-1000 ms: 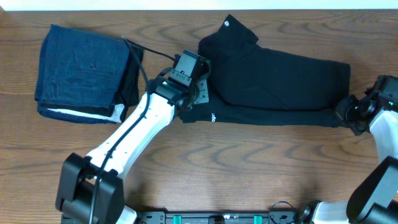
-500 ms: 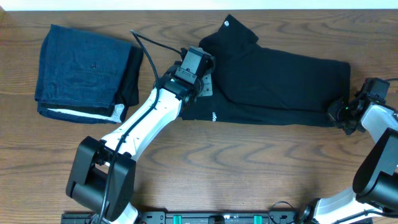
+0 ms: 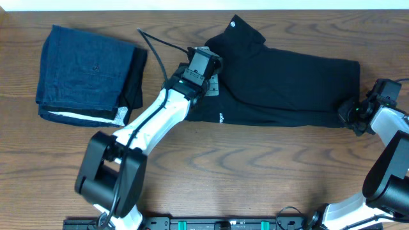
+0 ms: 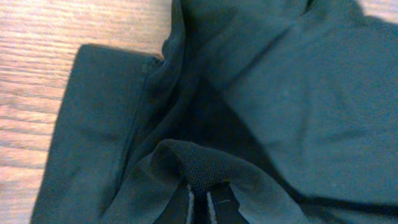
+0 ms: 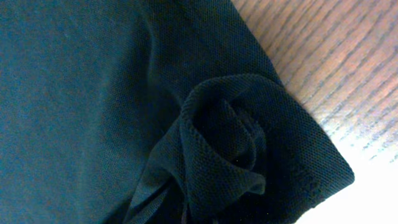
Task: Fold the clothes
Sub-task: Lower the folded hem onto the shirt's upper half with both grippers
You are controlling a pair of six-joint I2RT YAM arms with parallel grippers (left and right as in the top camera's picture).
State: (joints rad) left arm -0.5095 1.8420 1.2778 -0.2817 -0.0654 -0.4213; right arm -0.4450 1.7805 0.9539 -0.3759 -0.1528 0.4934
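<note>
At each end of the black shirt point(image 3: 287, 86), left gripper point(image 3: 206, 76) and right gripper point(image 3: 350, 114) pinch fabric; left has crept inward, fold's being laid down.

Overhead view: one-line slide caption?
Left gripper and right gripper each pinch an end of the black shirt on the wooden table; folded blue garment lies apart.

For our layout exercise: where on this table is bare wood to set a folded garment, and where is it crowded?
Free: the front strip of table below the black shirt, between left arm and right arm; also the corner in front of the blue garment. Crowded: the gap between both garments, filled by left arm and cable.
</note>
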